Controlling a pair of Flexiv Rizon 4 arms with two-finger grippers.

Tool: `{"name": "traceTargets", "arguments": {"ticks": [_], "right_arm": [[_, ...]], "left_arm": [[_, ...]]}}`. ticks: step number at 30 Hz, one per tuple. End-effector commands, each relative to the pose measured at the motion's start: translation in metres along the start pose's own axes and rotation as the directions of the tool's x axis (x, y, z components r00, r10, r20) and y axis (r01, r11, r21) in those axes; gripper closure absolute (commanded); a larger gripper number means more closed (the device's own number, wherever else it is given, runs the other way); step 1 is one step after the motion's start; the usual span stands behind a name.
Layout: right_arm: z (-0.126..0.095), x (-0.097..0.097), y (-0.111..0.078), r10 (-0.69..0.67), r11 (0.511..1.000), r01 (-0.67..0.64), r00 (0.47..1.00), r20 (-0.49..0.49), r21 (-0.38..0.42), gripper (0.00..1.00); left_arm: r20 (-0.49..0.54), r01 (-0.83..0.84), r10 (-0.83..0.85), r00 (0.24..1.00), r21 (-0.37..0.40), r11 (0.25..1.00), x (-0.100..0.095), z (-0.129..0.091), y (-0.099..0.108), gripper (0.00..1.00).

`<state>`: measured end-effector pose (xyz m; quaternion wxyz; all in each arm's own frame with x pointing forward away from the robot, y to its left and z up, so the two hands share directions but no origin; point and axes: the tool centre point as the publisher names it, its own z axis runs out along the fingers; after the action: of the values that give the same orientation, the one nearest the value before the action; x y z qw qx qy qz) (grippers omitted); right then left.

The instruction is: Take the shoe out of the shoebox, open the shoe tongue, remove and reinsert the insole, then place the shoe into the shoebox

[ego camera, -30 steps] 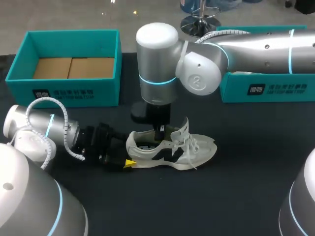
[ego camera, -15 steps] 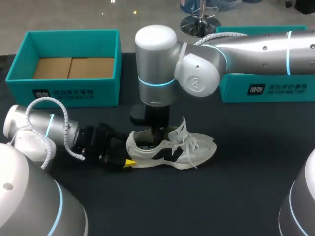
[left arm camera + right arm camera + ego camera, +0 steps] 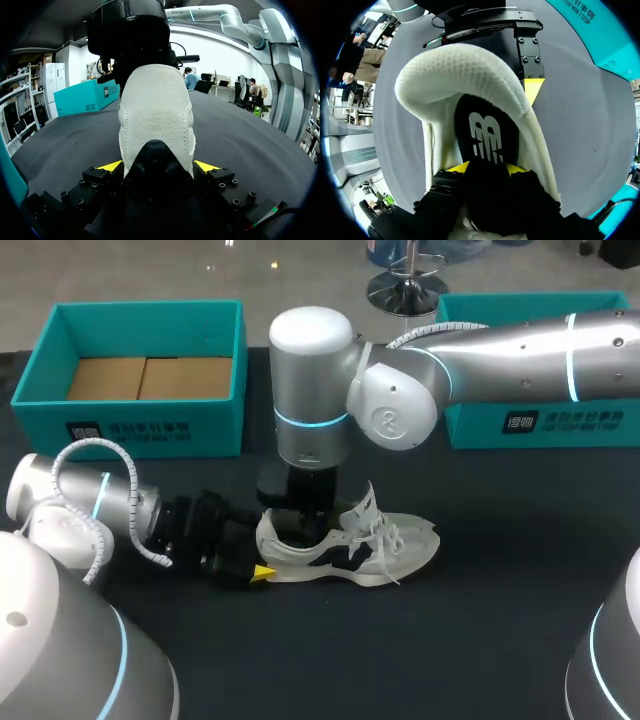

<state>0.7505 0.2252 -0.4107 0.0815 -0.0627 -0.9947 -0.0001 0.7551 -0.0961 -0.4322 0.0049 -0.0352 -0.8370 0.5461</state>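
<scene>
**Heel clamped, right gripper down inside the shoe**

Left arm [image 3: 100,505]: nearest, at the lower left of the head view. Comes in from the left edge, lies low over the black table [image 3: 480,640] and points right toward mid-frame.

Left gripper [image 3: 252,566] [image 3: 158,167]: sits at the heel end of the shoe, left of centre and low in the head view. Stands fairly wide in its own wrist view, with one yellow tip pressed against each flank of the white heel. Has hold of the shoe from both sides.

Shoe [image 3: 370,548] [image 3: 156,107] [image 3: 465,70]: rests upright on its sole on the table, just below the middle of the head view. Points heel left and toe right, outside both boxes. Shows white with dark side panels and loose laces. Carries its tongue [image 3: 368,502] standing up over the forefoot.

Right gripper [image 3: 300,524] [image 3: 486,169]: hangs straight down from the large white joint at upper centre of the head view. Sinks into the shoe's opening, just behind the tongue. Sits within the padded collar and directly over the dark insole [image 3: 484,127] in its own wrist view. Cannot tell whether anything is gripped.

Insole: lies flat in the heel of the shoe, ahead of the right gripper.

Right arm [image 3: 520,340]: enters from the right edge and crosses the upper part of the frame.

Teal shoebox [image 3: 140,405]: farthest back, at upper left. Stands open-topped with a brown cardboard floor showing, well apart from the shoe.

Second teal box [image 3: 540,420]: sits at the right edge, partly hidden behind the right arm.
</scene>
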Motion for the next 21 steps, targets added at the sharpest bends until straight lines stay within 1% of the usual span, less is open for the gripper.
{"name": "traceTargets", "arguments": {"ticks": [1, 2, 3, 4, 7, 11, 21], "right_arm": [[0.043, 0.008, 0.013, -0.004, 1.000, 0.004, 0.999, -0.044, 0.013, 0.56], [0.045, 0.010, 0.011, -0.003, 1.000, 0.004, 0.999, -0.052, 0.016, 0.68], [0.046, 0.013, 0.009, 0.000, 1.000, 0.001, 0.999, -0.054, 0.015, 0.96], [0.046, 0.015, 0.007, 0.004, 1.000, -0.003, 0.998, -0.064, 0.024, 1.00], [0.041, 0.020, 0.000, 0.015, 0.999, -0.012, 0.998, -0.067, 0.043, 1.00], [0.034, 0.022, -0.008, 0.018, 0.998, -0.014, 0.998, -0.060, 0.066, 1.00], [0.010, 0.024, -0.015, 0.021, 0.995, -0.018, 0.999, -0.033, 0.093, 1.00]], "left_arm": [[0.001, -0.001, 0.001, 1.000, 0.001, 1.000, 0.000, 0.002, 0.001, 1.00], [0.001, -0.001, 0.001, 1.000, 0.001, 1.000, 0.000, 0.002, 0.001, 1.00], [0.001, -0.001, 0.001, 1.000, 0.001, 1.000, 0.000, 0.002, 0.001, 1.00], [0.001, -0.001, 0.001, 1.000, 0.001, 1.000, 0.000, 0.002, 0.001, 1.00], [0.001, -0.001, 0.001, 1.000, 0.001, 1.000, 0.000, 0.002, 0.001, 1.00], [0.001, -0.001, 0.001, 1.000, 0.001, 1.000, 0.000, 0.002, 0.001, 1.00], [0.001, -0.001, 0.001, 1.000, 0.001, 1.000, 0.000, 0.002, 0.001, 1.00]]}}
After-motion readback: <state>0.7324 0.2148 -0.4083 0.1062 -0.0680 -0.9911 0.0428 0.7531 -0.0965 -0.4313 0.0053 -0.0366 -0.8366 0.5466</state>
